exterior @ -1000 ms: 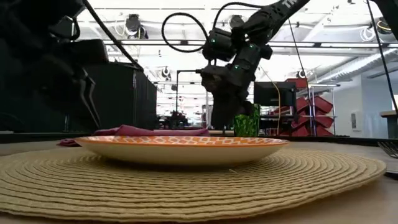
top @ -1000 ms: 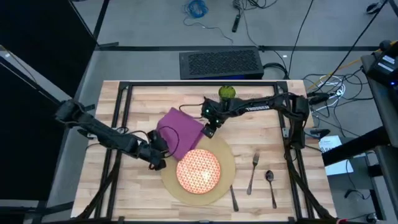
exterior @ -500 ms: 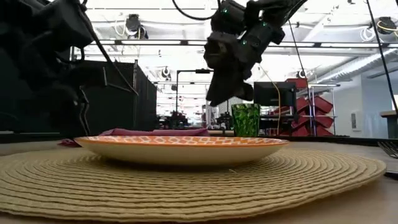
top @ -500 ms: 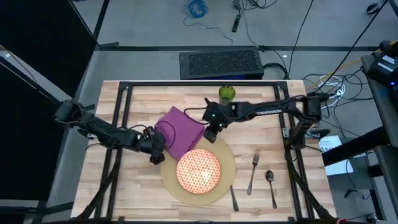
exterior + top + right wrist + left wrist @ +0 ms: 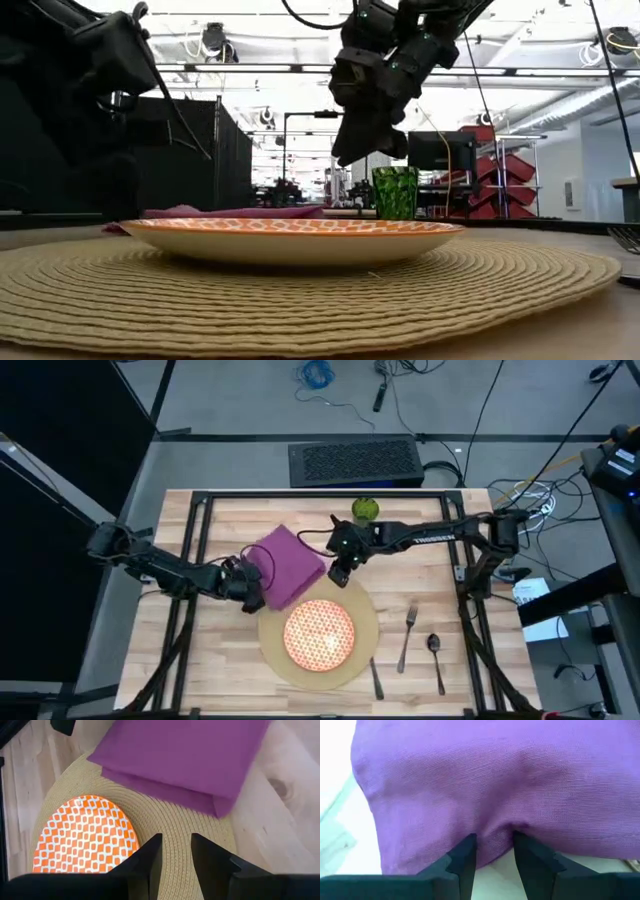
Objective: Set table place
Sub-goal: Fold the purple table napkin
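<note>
At the left of the table (image 5: 200, 670), the left gripper (image 5: 252, 592) was at the near edge of the purple napkin (image 5: 290, 565); in the left wrist view its fingers (image 5: 465, 857) stood parted, with a fold of the cloth between them. The step in hand looked to be dragging the napkin clear of the place (image 5: 362, 600), the round tan mat, whose far-left rim the cloth overlapped. To do this well, the pull would likely need to run low and flat, away from the mat, so that the cloth slid rather than bunched, and the pinch had to close at the hem, since only a small fold lay between the fingers.

Open wood lay to the left of the napkin and the mat, bounded by the black frame bar (image 5: 195, 560) along the table's left side; that gave room for the napkin, though the left arm itself lay across part of it. The plate (image 5: 320, 635) sat on the mat just beside the napkin's corner, so a lifted cloth edge might brush it.

Further right, the right gripper (image 5: 338, 573) hung above the napkin's right corner and the mat's far rim, its fingers (image 5: 145, 860) parted and holding nothing. The green cup (image 5: 365, 510) stood behind it near the far edge. At the right, the fork (image 5: 408, 635), the spoon (image 5: 436, 658) and the knife (image 5: 375, 678) lay on bare wood beside the mat, well apart from the napkin.
</note>
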